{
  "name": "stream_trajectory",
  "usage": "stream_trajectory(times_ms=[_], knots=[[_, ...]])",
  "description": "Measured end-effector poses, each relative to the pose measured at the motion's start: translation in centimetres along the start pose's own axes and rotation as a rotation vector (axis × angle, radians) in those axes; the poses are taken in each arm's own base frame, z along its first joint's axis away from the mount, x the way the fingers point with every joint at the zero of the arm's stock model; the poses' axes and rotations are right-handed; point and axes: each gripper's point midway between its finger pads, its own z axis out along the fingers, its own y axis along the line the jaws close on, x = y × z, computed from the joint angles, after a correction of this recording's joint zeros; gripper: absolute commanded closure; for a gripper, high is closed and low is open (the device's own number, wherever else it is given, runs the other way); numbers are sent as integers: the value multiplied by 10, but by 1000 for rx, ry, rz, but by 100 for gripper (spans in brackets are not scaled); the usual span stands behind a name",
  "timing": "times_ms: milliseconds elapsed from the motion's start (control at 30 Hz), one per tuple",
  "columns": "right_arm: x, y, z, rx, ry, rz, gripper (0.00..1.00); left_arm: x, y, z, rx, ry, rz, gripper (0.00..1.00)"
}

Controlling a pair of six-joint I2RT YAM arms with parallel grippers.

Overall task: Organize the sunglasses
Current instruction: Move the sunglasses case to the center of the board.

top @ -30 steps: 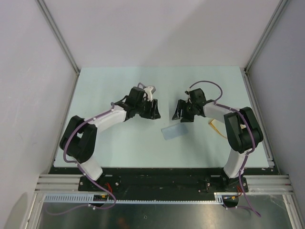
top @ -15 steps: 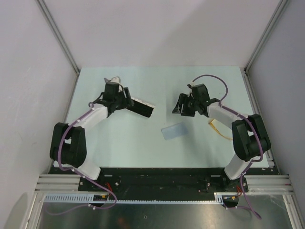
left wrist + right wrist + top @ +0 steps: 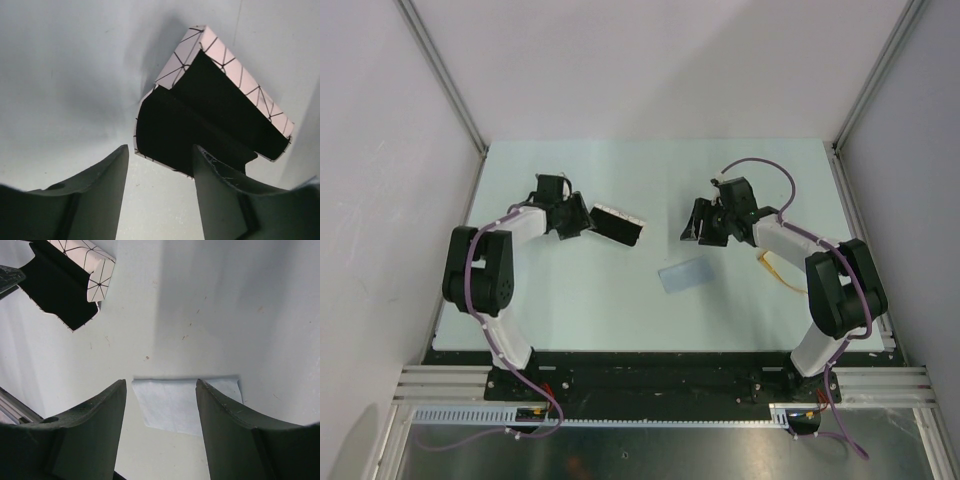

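The sunglasses [image 3: 778, 272] lie on the table at the right as a thin yellow-orange frame, partly hidden under my right forearm. The white case [image 3: 617, 225] with black triangle lines lies open at centre-left, its black lining [image 3: 210, 110] showing. My left gripper [image 3: 577, 218] sits just left of the case, open and empty; in the left wrist view the left gripper [image 3: 160, 150] points at the case's near edge. My right gripper [image 3: 700, 228] hovers open and empty above the table. In the right wrist view the right gripper [image 3: 160, 385] frames the cloth [image 3: 185, 402].
A flat blue-grey cloth [image 3: 683, 275] lies on the pale table [image 3: 620, 310] between the arms, nearer the front. Grey walls and metal rails enclose the table on three sides. The case [image 3: 75, 270] also shows at the top left of the right wrist view.
My left arm swung left and pulled back, leaving the open case lying on the table. My right gripper shifted slightly toward the back and has since held still.
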Motion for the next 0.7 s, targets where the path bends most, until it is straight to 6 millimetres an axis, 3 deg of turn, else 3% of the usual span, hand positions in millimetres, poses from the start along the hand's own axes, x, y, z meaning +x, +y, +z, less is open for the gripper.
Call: stream_trajectory(times_ms=[333, 467, 700], knots=[[0, -1, 0, 6, 0, 0, 38, 3, 2, 3, -15, 15, -84, 78], [0, -1, 0, 5, 0, 0, 38, 7, 2, 4, -18, 24, -148, 97], [-1, -2, -1, 4, 0, 0, 38, 29, 4, -12, -29, 43, -324, 100]])
